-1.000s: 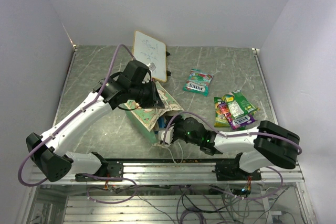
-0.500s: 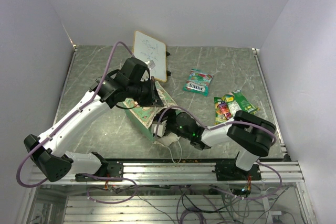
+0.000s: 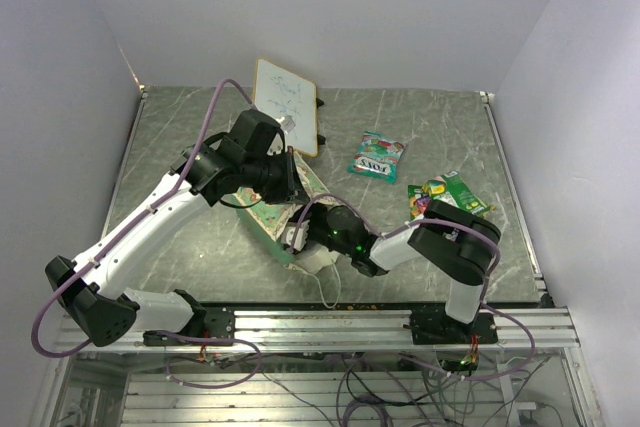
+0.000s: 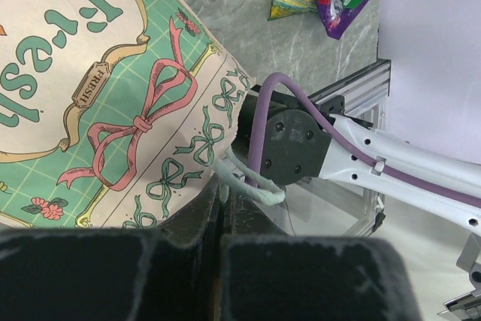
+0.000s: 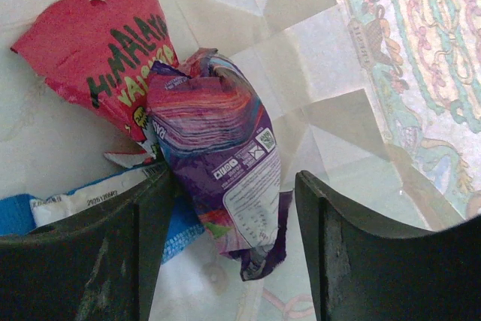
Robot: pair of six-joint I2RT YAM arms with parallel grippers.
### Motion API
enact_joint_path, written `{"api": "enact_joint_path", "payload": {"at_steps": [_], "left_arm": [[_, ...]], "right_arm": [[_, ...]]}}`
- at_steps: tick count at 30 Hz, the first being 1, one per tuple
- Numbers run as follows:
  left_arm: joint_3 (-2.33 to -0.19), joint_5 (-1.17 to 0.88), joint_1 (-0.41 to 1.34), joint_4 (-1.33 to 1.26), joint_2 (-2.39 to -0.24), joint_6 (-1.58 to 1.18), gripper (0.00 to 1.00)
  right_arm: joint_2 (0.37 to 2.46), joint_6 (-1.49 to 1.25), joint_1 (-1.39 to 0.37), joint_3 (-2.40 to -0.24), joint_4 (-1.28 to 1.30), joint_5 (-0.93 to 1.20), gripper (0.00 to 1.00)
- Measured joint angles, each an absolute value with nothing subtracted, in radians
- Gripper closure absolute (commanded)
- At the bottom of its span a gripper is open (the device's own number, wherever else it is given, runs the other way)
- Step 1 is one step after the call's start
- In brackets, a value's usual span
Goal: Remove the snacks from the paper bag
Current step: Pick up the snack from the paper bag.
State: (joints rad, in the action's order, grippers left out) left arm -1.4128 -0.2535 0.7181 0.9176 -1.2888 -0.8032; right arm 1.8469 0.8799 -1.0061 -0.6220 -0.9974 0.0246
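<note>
Left hand [image 4: 222, 219] pinched shut on paper bag [image 4: 113, 95] edge; right hand [image 5: 234, 186] inside bag, jaws apart, straddling purple snack packet [image 5: 218, 148].

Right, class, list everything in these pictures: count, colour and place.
paper bag: one, cream and mint green, table centre.
red packet: one, red, inside bag.
purple packet: one, purple, inside bag.
blue-white packet: one, inside bag.
teal packet: one, teal, on table beyond bag.
packet pile: several, green, purple, yellow, table right.
whiteboard: one, white, far side.
table: one, grey marbled.
left gripper: shut on bag edge.
right gripper: open, inside bag, astride purple packet.
</note>
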Motion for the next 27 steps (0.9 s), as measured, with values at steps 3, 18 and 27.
{"api": "enact_joint_path", "payload": {"at_steps": [3, 18, 27], "left_arm": [[-1.413, -0.251, 0.715, 0.918, -1.289, -0.801, 0.93], [-1.399, -0.219, 0.713, 0.914, -1.288, -0.812, 0.93], [-1.399, -0.186, 0.713, 0.925, -1.288, -0.82, 0.93]], "right_arm": [[1.882, 0.872, -1.0, -0.65, -1.003, 0.035, 0.44], [1.925, 0.848, -0.938, -0.726, -0.934, 0.111, 0.81], [1.911, 0.852, -0.92, -0.772, -0.846, 0.177, 1.0]]}}
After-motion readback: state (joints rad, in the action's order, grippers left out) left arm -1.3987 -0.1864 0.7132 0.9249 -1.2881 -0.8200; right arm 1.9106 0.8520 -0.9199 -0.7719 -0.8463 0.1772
